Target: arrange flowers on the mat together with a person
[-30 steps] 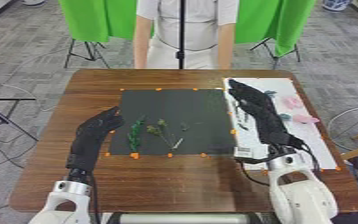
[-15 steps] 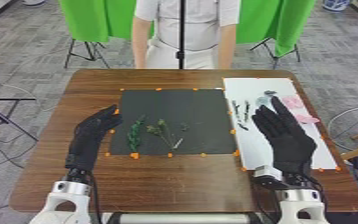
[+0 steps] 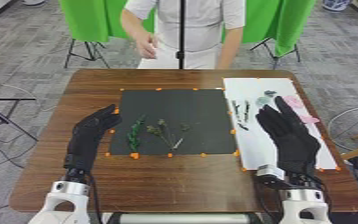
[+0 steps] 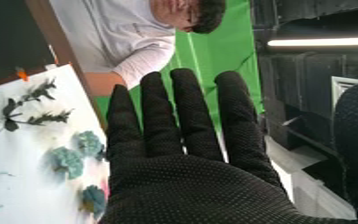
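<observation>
Left hand [image 3: 85, 140], fingers straight; right hand [image 3: 293, 144], fingers straight, widely spread. Green sprigs [image 3: 134, 136] lie toward the dark mat's [image 3: 175, 104] near-left corner, pink flowers [image 3: 293, 101] by the white sheet's [image 3: 246, 86] right edge.

mat [image 4: 5, 37] cropped, pink flower [image 4: 104, 188] obscured, wrist view

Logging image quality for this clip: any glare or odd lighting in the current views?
Right wrist view: a strip light glares white against dark surroundings. Head view: fairly even light, faint sheen on the table, no harsh shadow across the black mat.
</observation>
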`<action>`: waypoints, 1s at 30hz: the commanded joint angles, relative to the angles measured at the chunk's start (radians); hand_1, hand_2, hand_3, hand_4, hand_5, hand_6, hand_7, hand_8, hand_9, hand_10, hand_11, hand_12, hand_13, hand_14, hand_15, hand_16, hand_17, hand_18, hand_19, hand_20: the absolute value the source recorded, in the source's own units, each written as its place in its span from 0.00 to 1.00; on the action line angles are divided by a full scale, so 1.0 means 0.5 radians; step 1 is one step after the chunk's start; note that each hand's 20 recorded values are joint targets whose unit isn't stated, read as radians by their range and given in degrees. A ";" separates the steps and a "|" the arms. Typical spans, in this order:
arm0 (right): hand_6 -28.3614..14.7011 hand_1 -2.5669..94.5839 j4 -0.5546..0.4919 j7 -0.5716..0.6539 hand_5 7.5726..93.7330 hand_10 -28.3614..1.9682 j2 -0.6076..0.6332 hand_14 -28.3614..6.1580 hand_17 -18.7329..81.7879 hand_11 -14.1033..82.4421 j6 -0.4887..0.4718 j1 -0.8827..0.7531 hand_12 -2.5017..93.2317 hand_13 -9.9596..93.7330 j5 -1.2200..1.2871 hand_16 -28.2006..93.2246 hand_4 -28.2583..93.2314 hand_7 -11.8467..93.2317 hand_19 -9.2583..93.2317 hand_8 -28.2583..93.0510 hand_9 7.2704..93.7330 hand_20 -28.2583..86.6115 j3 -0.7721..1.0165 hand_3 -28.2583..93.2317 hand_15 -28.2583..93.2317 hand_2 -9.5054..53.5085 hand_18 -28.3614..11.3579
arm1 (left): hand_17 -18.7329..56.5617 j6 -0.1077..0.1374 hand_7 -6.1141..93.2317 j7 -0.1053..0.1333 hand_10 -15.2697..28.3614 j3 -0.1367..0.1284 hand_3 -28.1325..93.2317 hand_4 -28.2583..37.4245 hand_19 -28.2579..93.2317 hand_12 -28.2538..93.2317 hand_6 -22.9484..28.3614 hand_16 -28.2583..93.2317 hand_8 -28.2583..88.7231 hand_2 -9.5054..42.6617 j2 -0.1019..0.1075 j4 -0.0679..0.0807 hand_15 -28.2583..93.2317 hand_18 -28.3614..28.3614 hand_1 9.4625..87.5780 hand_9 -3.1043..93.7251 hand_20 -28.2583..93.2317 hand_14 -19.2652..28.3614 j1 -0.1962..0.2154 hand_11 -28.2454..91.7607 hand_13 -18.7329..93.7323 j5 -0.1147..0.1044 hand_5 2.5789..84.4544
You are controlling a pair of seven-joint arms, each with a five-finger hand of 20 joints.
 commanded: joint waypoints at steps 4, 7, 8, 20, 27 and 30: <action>0.64 0.08 -0.022 -0.023 0.37 0.44 -0.028 0.43 0.38 0.20 0.057 -0.036 0.14 0.42 0.003 0.36 0.10 0.21 0.12 0.16 0.42 0.49 0.018 0.92 0.31 0.22 0.39 | 0.33 0.027 0.18 -0.026 0.66 -0.014 0.77 0.14 0.30 0.36 0.52 0.27 0.19 0.13 -0.018 -0.006 0.36 0.72 0.18 0.50 0.38 0.77 0.043 0.40 0.49 -0.018 0.54; 0.64 0.08 -0.019 -0.029 0.37 0.44 -0.028 0.43 0.38 0.20 0.056 -0.037 0.14 0.43 0.003 0.36 0.11 0.22 0.12 0.16 0.42 0.49 0.010 0.92 0.32 0.22 0.39 | 0.33 0.024 0.18 -0.030 0.66 -0.015 0.77 0.14 0.30 0.36 0.52 0.27 0.19 0.13 -0.017 -0.003 0.36 0.72 0.18 0.50 0.38 0.77 0.035 0.40 0.49 -0.020 0.54; 0.64 0.08 -0.020 -0.025 0.37 0.44 -0.029 0.43 0.38 0.20 0.055 -0.038 0.14 0.43 -0.001 0.36 0.11 0.22 0.12 0.16 0.42 0.49 0.008 0.92 0.32 0.22 0.39 | 0.33 0.025 0.18 -0.028 0.66 -0.014 0.77 0.14 0.30 0.36 0.52 0.27 0.19 0.13 -0.015 -0.003 0.36 0.72 0.18 0.50 0.38 0.77 0.035 0.40 0.49 -0.019 0.54; 0.64 0.09 -0.023 -0.010 0.38 0.44 -0.021 0.43 0.39 0.20 0.082 -0.044 0.15 0.44 0.007 0.36 0.10 0.22 0.12 0.16 0.43 0.49 -0.001 0.92 0.33 0.22 0.38 | 0.32 0.010 0.18 -0.049 0.66 -0.022 0.77 0.14 0.30 0.36 0.52 0.27 0.19 0.13 -0.015 -0.003 0.36 0.72 0.19 0.50 0.38 0.77 0.036 0.40 0.49 -0.023 0.54; 0.64 0.09 -0.013 0.011 0.39 0.44 -0.020 0.43 0.39 0.20 0.057 -0.034 0.15 0.45 -0.018 0.36 0.10 0.22 0.12 0.16 0.44 0.49 -0.008 0.92 0.33 0.23 0.38 | 0.32 0.026 0.18 -0.042 0.66 -0.014 0.77 0.14 0.30 0.36 0.52 0.27 0.19 0.13 -0.006 0.001 0.36 0.72 0.19 0.50 0.38 0.77 0.027 0.40 0.49 -0.031 0.54; 0.63 0.09 -0.011 0.016 0.40 0.44 -0.020 0.42 0.39 0.20 0.052 -0.029 0.15 0.46 -0.021 0.36 0.10 0.22 0.13 0.16 0.44 0.50 -0.014 0.92 0.33 0.23 0.38 | 0.32 0.019 0.18 -0.044 0.66 -0.015 0.77 0.14 0.30 0.36 0.52 0.27 0.19 0.13 -0.011 0.001 0.36 0.72 0.19 0.50 0.38 0.77 0.025 0.40 0.49 -0.026 0.54</action>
